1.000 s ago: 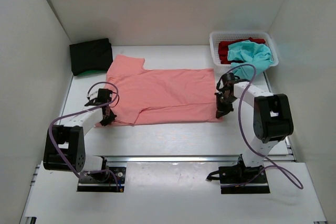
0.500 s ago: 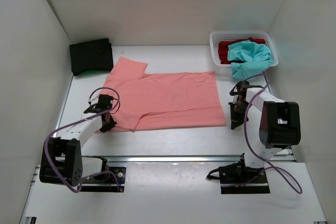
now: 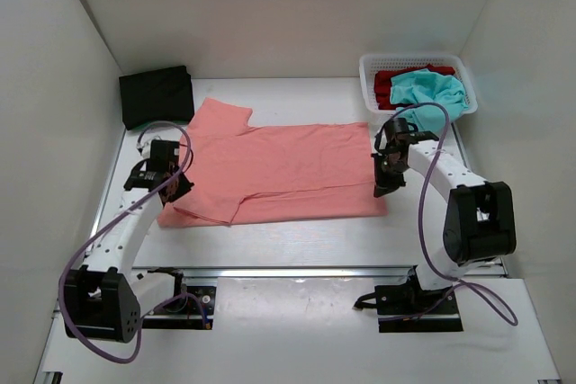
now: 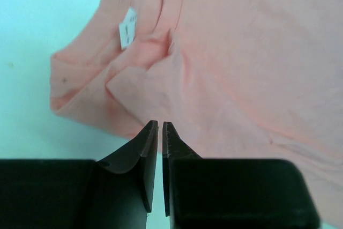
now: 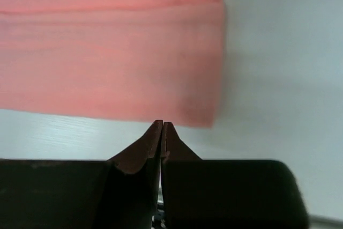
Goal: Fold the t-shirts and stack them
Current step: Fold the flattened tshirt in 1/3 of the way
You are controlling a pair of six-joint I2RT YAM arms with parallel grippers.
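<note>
The salmon-pink t-shirt lies spread and partly folded in the middle of the table. In the left wrist view the shirt shows its collar with a white label. My left gripper is near its collar; the jaws are shut to a thin slit with nothing between them. My right gripper is at the shirt's near right corner, shut and empty just above the table. A black t-shirt lies folded at the back left. Teal and red t-shirts lie in the basket.
The white mesh basket stands at the back right, close behind the right arm. White walls close in the table on the left, back and right. A metal rail runs along the near edge by the arm bases.
The left gripper moved up and slightly back, and the shirt's near left part now reaches further left. The right gripper swung out right, then came back to the shirt's near right corner.
</note>
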